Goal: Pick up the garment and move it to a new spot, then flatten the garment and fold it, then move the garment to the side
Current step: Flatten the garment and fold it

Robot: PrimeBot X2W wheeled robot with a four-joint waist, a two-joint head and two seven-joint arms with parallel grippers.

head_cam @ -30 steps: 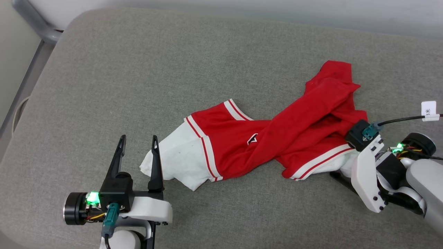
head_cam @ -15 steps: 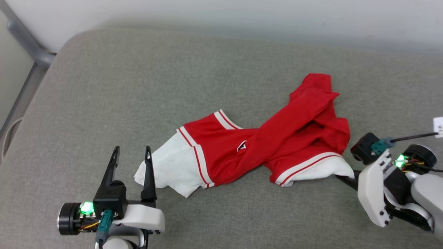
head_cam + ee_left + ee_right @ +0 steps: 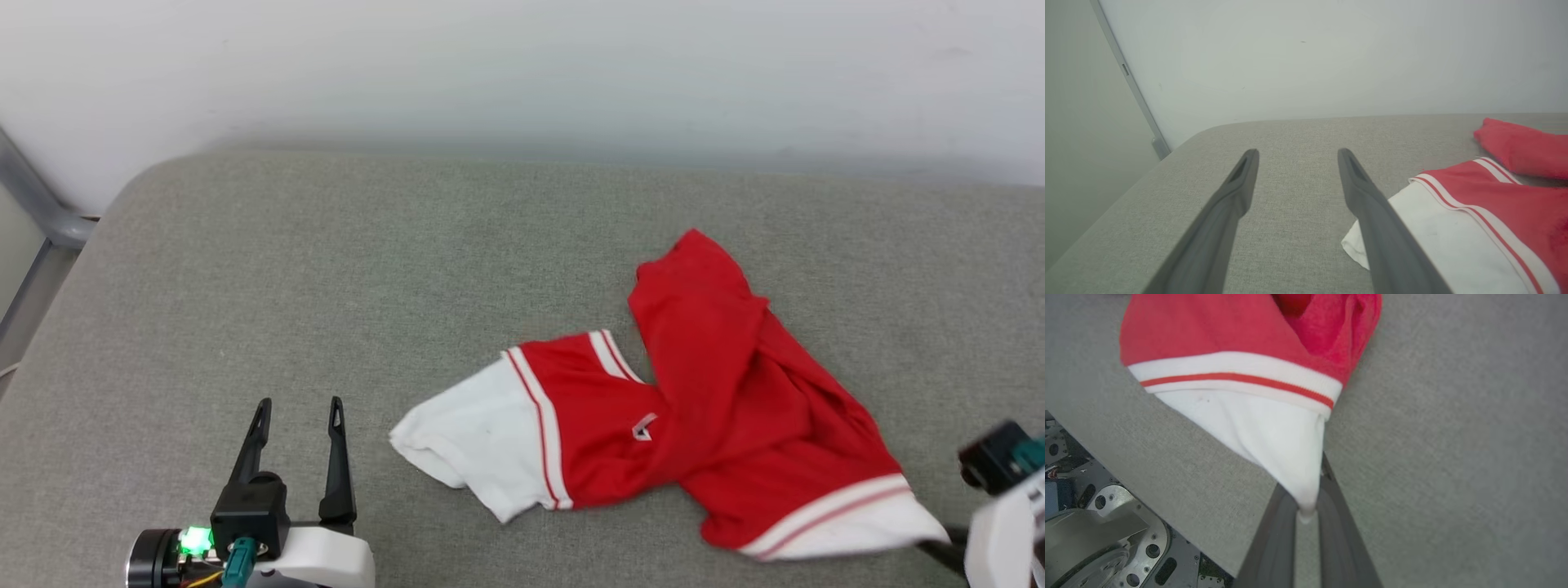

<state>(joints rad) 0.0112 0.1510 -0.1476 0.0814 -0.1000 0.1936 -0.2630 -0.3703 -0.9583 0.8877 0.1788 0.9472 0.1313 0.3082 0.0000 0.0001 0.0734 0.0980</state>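
While the garment is lying crumpled right of centre on the grey cushion, my right claw is clenching its white sleeve tip, and my left claw is hovering released near the other sleeve.

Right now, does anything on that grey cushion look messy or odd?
Yes: the red shirt lies twisted and bunched, not flat; the right gripper pinches its white sleeve, drawing it to a point.
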